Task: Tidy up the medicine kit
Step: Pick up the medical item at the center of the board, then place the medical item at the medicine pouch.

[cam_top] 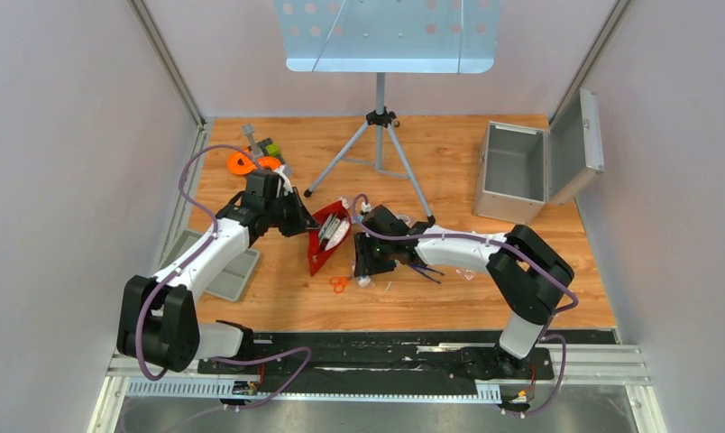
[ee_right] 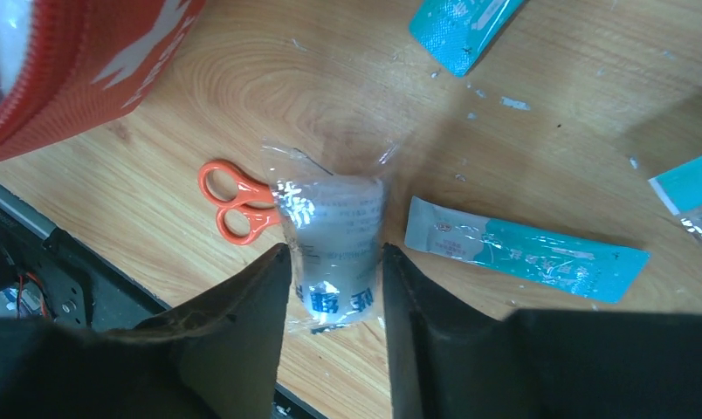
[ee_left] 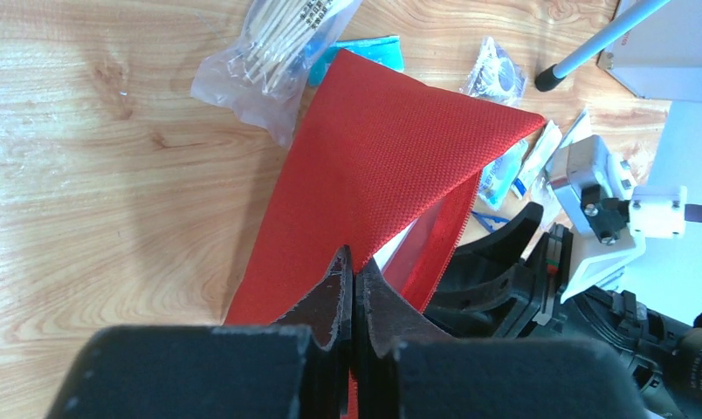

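The red medicine pouch lies open on the wooden table. My left gripper is shut on the pouch's upper flap and holds it raised; its fingertips meet on the red fabric. My right gripper is just right of the pouch. In the right wrist view its gripper has both fingers pressed against a plastic-wrapped bandage roll, close above the table. Orange scissors lie beside the roll, and a teal sachet lies to its right.
A bag of cotton swabs and small packets lie beyond the pouch. A tripod stand stands at the middle back, an open metal case at the back right, a grey tray on the left, and orange items at the back left.
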You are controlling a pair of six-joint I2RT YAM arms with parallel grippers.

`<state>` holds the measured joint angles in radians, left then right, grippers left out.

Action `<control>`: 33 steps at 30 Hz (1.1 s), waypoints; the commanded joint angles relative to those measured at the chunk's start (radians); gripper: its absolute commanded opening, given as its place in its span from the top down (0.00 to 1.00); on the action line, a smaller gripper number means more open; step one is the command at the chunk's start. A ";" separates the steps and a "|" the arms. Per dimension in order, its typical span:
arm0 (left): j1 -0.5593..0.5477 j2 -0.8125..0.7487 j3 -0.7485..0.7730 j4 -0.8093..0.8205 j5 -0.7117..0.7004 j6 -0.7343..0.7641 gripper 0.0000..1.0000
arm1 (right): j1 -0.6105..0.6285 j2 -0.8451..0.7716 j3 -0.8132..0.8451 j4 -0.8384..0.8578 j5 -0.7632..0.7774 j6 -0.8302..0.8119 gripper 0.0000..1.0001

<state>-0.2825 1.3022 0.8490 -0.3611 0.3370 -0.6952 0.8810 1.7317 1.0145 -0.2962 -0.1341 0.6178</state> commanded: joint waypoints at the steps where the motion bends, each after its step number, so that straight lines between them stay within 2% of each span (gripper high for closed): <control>1: 0.002 -0.023 0.006 0.042 -0.001 -0.009 1.00 | 0.006 0.012 0.032 0.049 -0.013 -0.015 0.63; 4: 0.002 -0.018 0.004 0.043 0.000 -0.007 1.00 | 0.006 -0.013 0.026 0.048 -0.012 -0.021 0.84; 6: 0.002 -0.016 0.003 0.045 0.001 -0.007 1.00 | 0.006 -0.052 0.026 0.046 -0.004 -0.032 0.91; 13: 0.002 -0.012 -0.002 0.051 0.005 -0.010 1.00 | -0.011 -0.222 0.105 0.032 0.038 -0.055 0.92; 20: 0.003 -0.006 -0.008 0.061 0.017 -0.018 1.00 | -0.013 -0.143 0.238 0.138 0.023 -0.057 0.93; 23: 0.002 0.007 -0.002 0.046 0.018 -0.018 1.00 | -0.012 -0.120 0.189 0.298 0.035 -0.031 0.94; 29: 0.003 0.035 0.016 0.017 0.025 -0.049 1.00 | -0.008 -0.123 -0.067 0.766 0.066 0.070 0.96; 33: 0.004 0.041 -0.001 0.029 0.036 -0.111 1.00 | 0.012 -0.125 -0.128 0.824 0.120 0.094 0.96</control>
<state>-0.2806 1.3334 0.8387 -0.3500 0.3531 -0.7372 0.8745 1.6104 0.9241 0.2871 -0.0811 0.6559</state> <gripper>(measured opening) 0.008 0.106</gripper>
